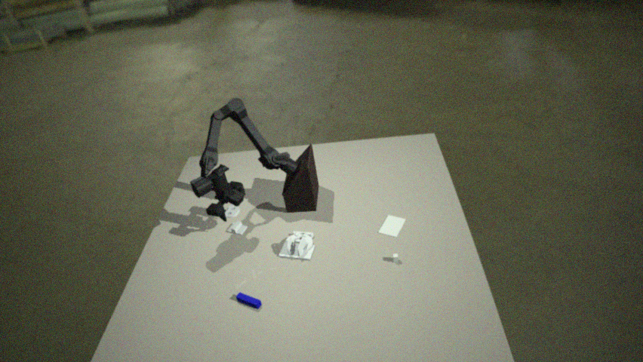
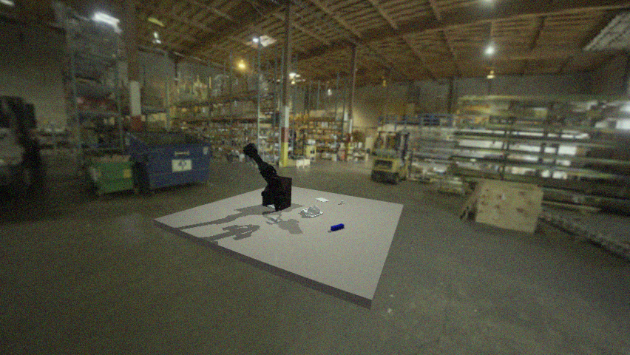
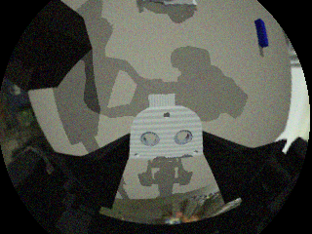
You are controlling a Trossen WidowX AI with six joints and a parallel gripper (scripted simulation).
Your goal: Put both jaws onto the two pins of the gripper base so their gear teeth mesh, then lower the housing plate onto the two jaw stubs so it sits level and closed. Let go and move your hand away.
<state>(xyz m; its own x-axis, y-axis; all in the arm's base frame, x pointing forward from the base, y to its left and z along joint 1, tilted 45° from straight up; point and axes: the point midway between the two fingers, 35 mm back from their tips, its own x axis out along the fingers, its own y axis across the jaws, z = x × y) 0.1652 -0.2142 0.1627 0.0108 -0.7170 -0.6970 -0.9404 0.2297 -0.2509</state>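
My gripper point(image 1: 227, 210) point(image 3: 166, 136) is shut on the housing plate point(image 1: 232, 210) point(image 3: 166, 126), a white ribbed plate with two round holes and a tab. It holds the plate by its sides, raised above the table at the left. The white gripper base point(image 1: 284, 256) stands apart, nearer the middle of the table. White curved jaws point(image 1: 304, 243) stand on it; whether their teeth mesh is too small to tell. The base and jaws also show small in the exterior view, and only an edge shows at the top of the wrist view.
A small white piece point(image 1: 237, 228) lies below the gripper. A blue block point(image 1: 248, 300) point(image 2: 337, 227) point(image 3: 261, 33) lies near the front. A flat white card point(image 1: 392, 225) point(image 2: 322, 200) and a small white peg-like part point(image 1: 395, 256) are on the right. The dark robot stand point(image 1: 302, 191) is behind the base.
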